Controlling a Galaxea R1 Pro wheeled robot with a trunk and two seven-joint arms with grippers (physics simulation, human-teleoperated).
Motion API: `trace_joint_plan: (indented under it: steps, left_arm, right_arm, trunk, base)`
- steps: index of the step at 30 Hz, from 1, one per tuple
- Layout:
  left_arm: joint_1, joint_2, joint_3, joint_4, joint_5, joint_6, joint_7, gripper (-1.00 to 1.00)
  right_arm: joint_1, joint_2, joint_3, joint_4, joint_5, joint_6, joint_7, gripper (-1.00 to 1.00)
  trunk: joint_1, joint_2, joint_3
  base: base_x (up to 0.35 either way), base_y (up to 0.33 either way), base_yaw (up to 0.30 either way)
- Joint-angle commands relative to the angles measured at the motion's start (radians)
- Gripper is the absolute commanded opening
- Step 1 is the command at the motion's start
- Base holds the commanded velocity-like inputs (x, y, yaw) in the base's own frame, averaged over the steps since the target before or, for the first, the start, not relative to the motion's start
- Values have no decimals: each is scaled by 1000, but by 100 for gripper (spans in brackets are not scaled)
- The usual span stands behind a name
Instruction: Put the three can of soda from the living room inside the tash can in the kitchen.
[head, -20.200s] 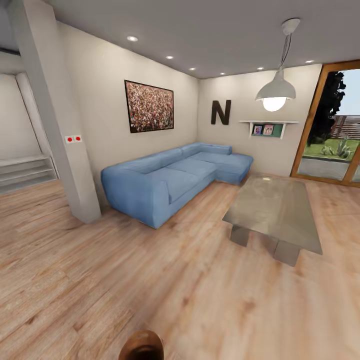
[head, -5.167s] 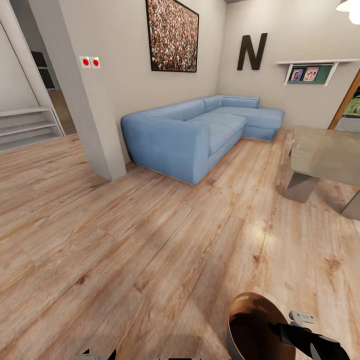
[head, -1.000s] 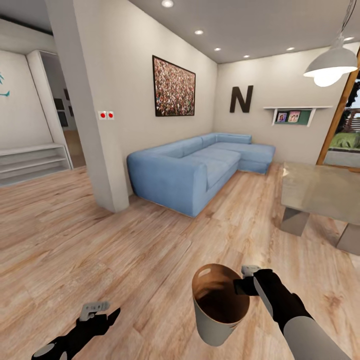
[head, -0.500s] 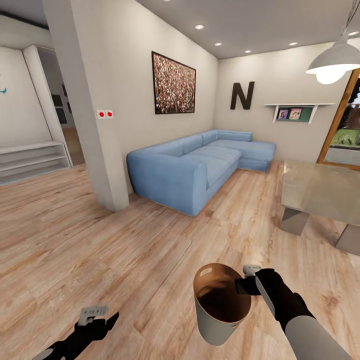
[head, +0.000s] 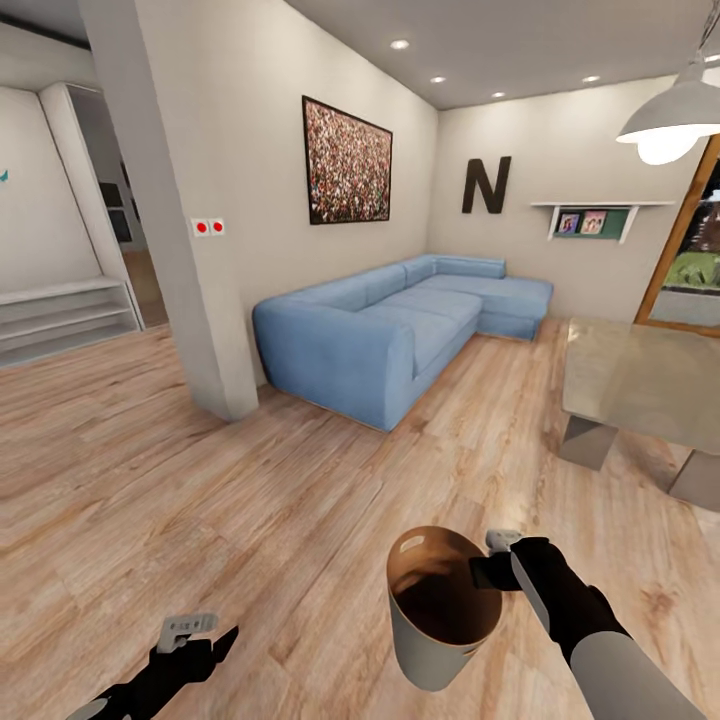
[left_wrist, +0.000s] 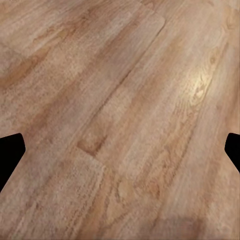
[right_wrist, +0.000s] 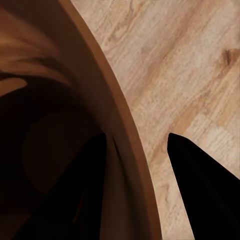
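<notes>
Bin (head: 440, 610) at 5 o'clock in head view, low and near, held upright off the floor (head: 250, 520); pale grey outside, glossy copper-brown inside, nothing visible in it. Clamped at its rim by right gripper (head: 487, 570), at the bin's 3 o'clock side. In right wrist view, bin (right_wrist: 60, 125) wall (right_wrist: 127, 150) caught between the two dark fingers (right_wrist: 200, 185), one inside the bowl, one outside over the planks: pinching the rim. Right arm running down to 5 o'clock, black near the wrist, grey lower.

Left gripper (head: 195, 635) at 7 o'clock, well apart from the bin, hanging above bare planks with nothing between its tips. In left wrist view, finger (left_wrist: 10, 155) tips dark at both edges of the picture, spread wide, with wood floor (left_wrist: 120, 120) across the gap.

Further out, light wood planks across the lower half of head view. Pillar (head: 165, 210) at 10 o'clock, white, bearing two red switches (head: 209, 227). Sofa (head: 400, 325) near centre toward 1 o'clock, blue, L-shaped, set against the wall just beyond the pillar. Table (head: 640, 385) at 3 o'clock, glass-topped, well apart from the bin. Picture (head: 348, 162) at 12 o'clock above the sofa; dark letter N (head: 486, 185) at 1 o'clock on the far wall; shelf (head: 590, 215) with small photos beside it at 2 o'clock. Lamp (head: 675, 115) hanging at 2 o'clock, lit. Steps (head: 60, 320) at 9 o'clock, pale, beside a doorway.
</notes>
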Motion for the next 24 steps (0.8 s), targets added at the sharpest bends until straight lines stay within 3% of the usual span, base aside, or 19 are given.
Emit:
trace_joint_plan:
  steps: [1,24]
  left_arm:
    - [0,0,0,0,0,0,0,100]
    - [0,-1,-1,0,0,-27,5,100]
  right_arm:
    - [0,0,0,0,-14,1,-1,-100]
    - [1,-1,0,0,-14,0,1,-100]
  trunk:
    - [-4,7,3]
    - [-92,168,73]
  base:
    - [0,0,0]
    - [0,0,0]
